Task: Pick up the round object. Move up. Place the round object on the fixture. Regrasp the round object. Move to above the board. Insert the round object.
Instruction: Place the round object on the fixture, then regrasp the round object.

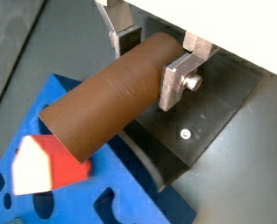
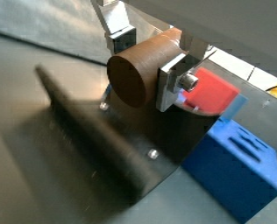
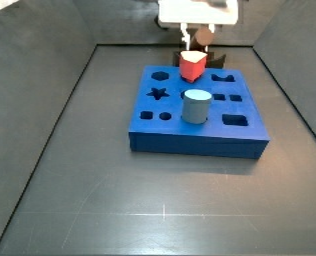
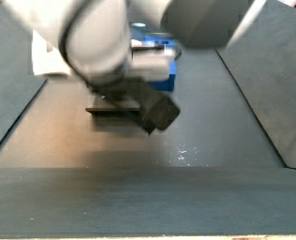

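My gripper (image 1: pixel 151 61) is shut on the round object (image 1: pixel 106 96), a brown wood-like peg lying sideways between the silver fingers (image 1: pixel 176 77). In a wrist view its flat end face (image 2: pixel 138 74) shows, with the gripper (image 2: pixel 147 63) clamped on its sides. The peg hangs over the dark fixture (image 2: pixel 100 140), whose base plate (image 1: pixel 217 118) lies beside the blue board (image 1: pixel 111 197). Whether the peg touches the fixture I cannot tell. In a side view the gripper (image 3: pixel 196 42) is behind the far edge of the board (image 3: pixel 201 125), and the peg's round end shows there.
A red angular block (image 3: pixel 192 66) stands at the board's far edge, also seen in both wrist views (image 1: pixel 47 162). A pale grey cylinder (image 3: pixel 197 107) stands in the middle of the board's near row. Grey walls enclose the floor. In a side view the arm (image 4: pixel 100 47) covers most of the scene.
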